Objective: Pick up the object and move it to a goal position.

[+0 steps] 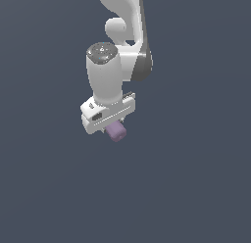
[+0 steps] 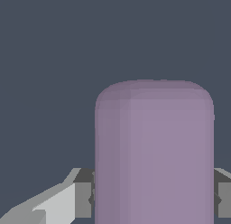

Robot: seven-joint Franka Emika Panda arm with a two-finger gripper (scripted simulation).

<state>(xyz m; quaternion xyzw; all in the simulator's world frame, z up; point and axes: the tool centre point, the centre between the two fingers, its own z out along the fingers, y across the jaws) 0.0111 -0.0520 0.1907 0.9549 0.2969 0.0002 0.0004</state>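
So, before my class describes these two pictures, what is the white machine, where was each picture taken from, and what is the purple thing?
These are simulator renders. The white machine is a robot arm; its grasping end is the tool. One picture comes from a camera off the arm, the other from a camera on its wrist, looking past the grey fingers. The small pale purple matte block with rounded edges sits clamped between them, filling much of the wrist view. Nothing else shows, only a plain dark blue-grey background.
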